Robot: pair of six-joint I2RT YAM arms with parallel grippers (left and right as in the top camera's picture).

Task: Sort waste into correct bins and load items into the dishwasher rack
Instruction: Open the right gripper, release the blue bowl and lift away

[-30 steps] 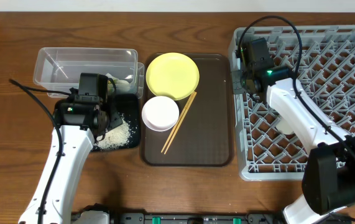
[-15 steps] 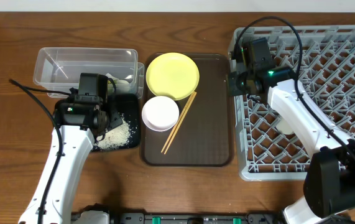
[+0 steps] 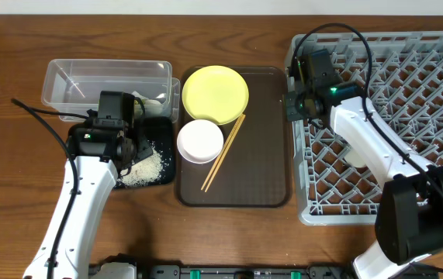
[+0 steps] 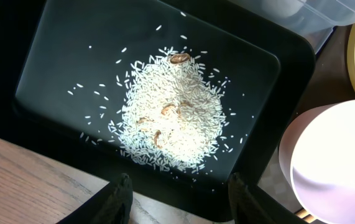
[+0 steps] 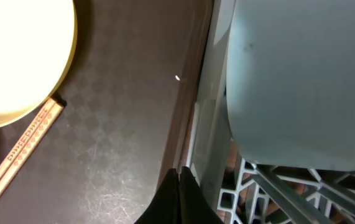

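Loose white rice (image 4: 171, 118) lies heaped in the shallow black tray (image 4: 59, 62), also seen from overhead (image 3: 161, 132). My left gripper (image 4: 178, 183) is open and empty over the tray's near edge (image 3: 132, 153). The clear tub (image 3: 81, 77) stands behind it, with a pale crumpled piece (image 3: 149, 100) inside. The yellow plate (image 3: 215, 94), white bowl (image 3: 200, 141) and chopsticks (image 3: 223, 153) rest on the brown serving tray (image 3: 264, 155). My right gripper (image 5: 180, 172) is shut and empty at the grey rack's (image 3: 407, 101) left edge (image 3: 291, 105). A pale blue rounded thing (image 5: 295, 81), seemingly the light blue bowl, sits in the rack.
A small pale cup-like thing (image 3: 353, 160) sits in the rack, partly under my right arm. The white bowl's pinkish side (image 4: 326, 162) is close to the black tray's right end. The brown tray's rim (image 5: 189, 93) runs right beside the rack wall.
My right gripper has shifted a little left and forward, to the rack's left edge beside the brown tray. The left arm has not moved.
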